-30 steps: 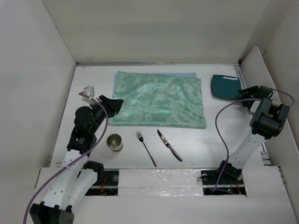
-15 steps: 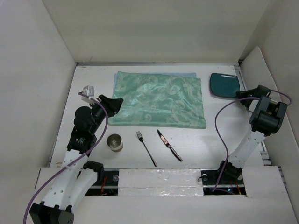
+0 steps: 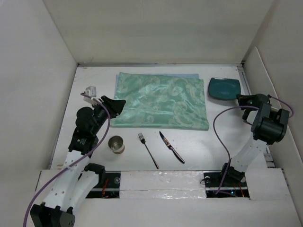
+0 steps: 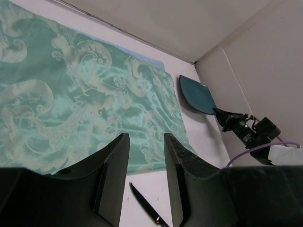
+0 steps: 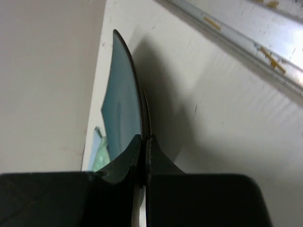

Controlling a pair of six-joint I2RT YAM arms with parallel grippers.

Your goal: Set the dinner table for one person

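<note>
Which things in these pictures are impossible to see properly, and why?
Knife: left wrist view, handle cut off by the bottom edge.
Plate: right wrist view, gripped rim hidden by right gripper.
Cup: top view, too small to see its contents.
Blue sheet: top view, mostly covered by placemat.

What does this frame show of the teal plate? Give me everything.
The teal plate is dark blue-green and glossy, like glazed ceramic. It is squarish with rounded corners and a shallow raised rim, and it is empty. It sits at the far right of the dinner table, just right of the green placemat. The right gripper is shut on its rim, a finger on each face. The plate looks tilted up at that side and casts a shadow. Whether its far edge rests on the table is unclear.
</note>
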